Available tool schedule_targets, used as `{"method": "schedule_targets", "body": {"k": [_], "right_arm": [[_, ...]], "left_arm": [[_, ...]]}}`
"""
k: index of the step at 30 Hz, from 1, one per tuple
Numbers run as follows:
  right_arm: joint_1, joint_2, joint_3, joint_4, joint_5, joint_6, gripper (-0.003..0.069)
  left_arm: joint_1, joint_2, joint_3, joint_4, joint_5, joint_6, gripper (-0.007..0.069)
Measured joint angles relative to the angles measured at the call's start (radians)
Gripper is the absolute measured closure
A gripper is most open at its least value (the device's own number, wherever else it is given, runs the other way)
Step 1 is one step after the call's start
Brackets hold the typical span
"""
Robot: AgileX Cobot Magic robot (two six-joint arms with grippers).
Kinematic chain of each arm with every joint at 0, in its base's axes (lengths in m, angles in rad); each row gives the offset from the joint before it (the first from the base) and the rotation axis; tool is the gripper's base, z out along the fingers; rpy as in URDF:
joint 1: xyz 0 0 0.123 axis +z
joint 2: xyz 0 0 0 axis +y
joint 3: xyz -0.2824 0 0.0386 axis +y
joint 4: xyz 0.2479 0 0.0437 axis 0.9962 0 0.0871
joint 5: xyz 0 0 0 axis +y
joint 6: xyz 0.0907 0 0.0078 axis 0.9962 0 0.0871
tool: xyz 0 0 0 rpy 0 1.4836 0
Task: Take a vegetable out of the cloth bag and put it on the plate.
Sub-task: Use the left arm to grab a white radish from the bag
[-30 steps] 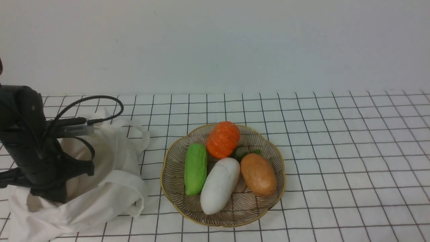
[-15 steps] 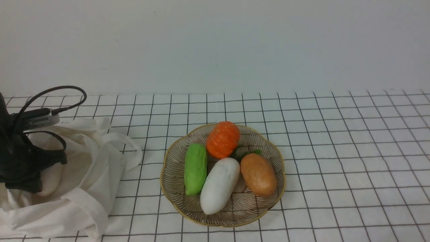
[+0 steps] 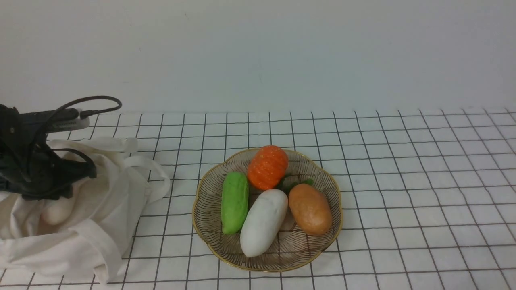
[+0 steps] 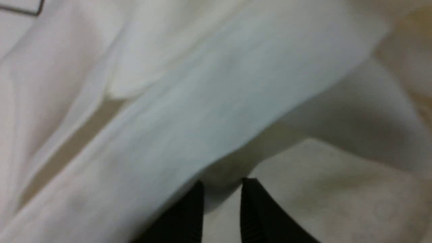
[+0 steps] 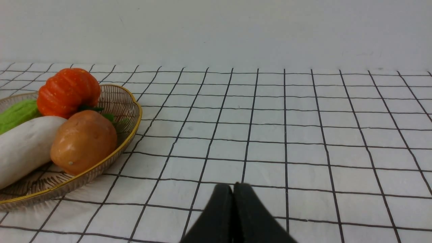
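The cloth bag (image 3: pixel 105 201) lies slumped at the table's left. My left gripper (image 3: pixel 44 195) reaches down into its mouth. A white radish (image 3: pixel 58 210) shows just under the fingers inside the bag, its leafy top hidden. In the blurred left wrist view the left gripper (image 4: pixel 222 184) has its jaws a narrow gap apart, just above a rounded white end of the radish (image 4: pixel 219 168), with bag cloth (image 4: pixel 337 189) all round. The plate (image 3: pixel 300 251) sits mid-table and holds a second white radish (image 3: pixel 264 221). My right gripper (image 5: pixel 233 185) is shut and empty, low over the table to the plate's right.
The plate also holds a green cucumber (image 3: pixel 234 201), an orange pumpkin (image 3: pixel 267 166) and a brown potato (image 3: pixel 310 208). Its gold rim (image 5: pixel 133 111) shows in the right wrist view. A black cable (image 3: pixel 100 100) loops off the left wrist. A wall stands behind the gridded tablecloth.
My left arm moved left, dragging the bag with it, then rose. The radish in the bag has come up a little. The plate and its contents have not moved.
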State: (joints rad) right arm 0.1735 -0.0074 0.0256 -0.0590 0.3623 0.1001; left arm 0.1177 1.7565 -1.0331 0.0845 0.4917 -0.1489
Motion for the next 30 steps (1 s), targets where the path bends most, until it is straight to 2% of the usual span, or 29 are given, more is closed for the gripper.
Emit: {"method": "schedule_targets", "body": {"k": [5, 8, 13, 21, 30], "right_arm": [[0.000, 0.000, 0.000, 0.001, 0.000, 0.000, 0.0673], [0.000, 0.000, 0.000, 0.001, 0.000, 0.000, 0.0673], [0.000, 0.000, 0.000, 0.001, 0.000, 0.000, 0.0673], [0.000, 0.000, 0.000, 0.001, 0.000, 0.000, 0.0673], [0.000, 0.000, 0.000, 0.001, 0.000, 0.000, 0.0673]], "left_arm": [[-0.064, 0.001, 0.000, 0.000, 0.007, 0.007, 0.0288], [-0.072, 0.005, 0.000, -0.001, 0.038, 0.004, 0.0260], [-0.069, 0.050, 0.000, 0.031, 0.092, -0.009, 0.0255], [-0.062, 0.080, 0.000, 0.131, 0.070, -0.080, 0.0250], [-0.062, 0.058, 0.000, 0.379, 0.052, -0.222, 0.0187]]}}
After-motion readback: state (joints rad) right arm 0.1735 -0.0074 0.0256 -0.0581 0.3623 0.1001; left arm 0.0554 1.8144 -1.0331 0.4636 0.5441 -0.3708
